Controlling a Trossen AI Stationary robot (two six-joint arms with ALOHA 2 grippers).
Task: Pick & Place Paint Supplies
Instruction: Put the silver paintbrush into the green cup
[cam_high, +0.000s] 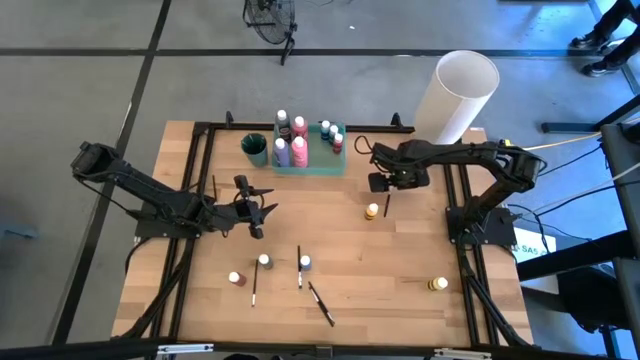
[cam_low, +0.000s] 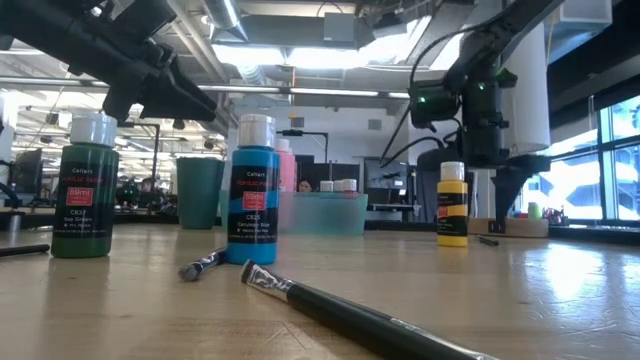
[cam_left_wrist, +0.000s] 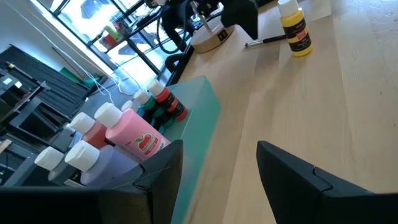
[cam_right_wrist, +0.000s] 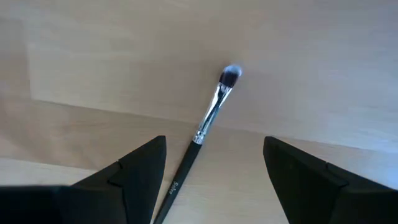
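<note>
A thin dark paintbrush (cam_right_wrist: 208, 121) lies flat on the wooden table next to an upright yellow paint bottle (cam_high: 372, 211). My right gripper (cam_right_wrist: 214, 163) hangs open over it, pointing down, one finger on each side of the handle, touching nothing; in the high view my right gripper (cam_high: 381, 184) is right of the tray. My left gripper (cam_high: 258, 208) is open and holds nothing, left of the table's middle, facing the translucent green tray (cam_left_wrist: 202, 102). Pink, purple and red bottles (cam_left_wrist: 134, 134) stand in the tray.
Near the front edge stand a green bottle (cam_low: 85, 185), a blue bottle (cam_low: 252, 190), a dark red bottle (cam_high: 235, 279) and another yellow bottle (cam_high: 438, 285), with loose brushes (cam_high: 321, 303) among them. A dark green cup (cam_high: 256, 148) stands left of the tray, a big white cylinder (cam_high: 455, 95) at the far right.
</note>
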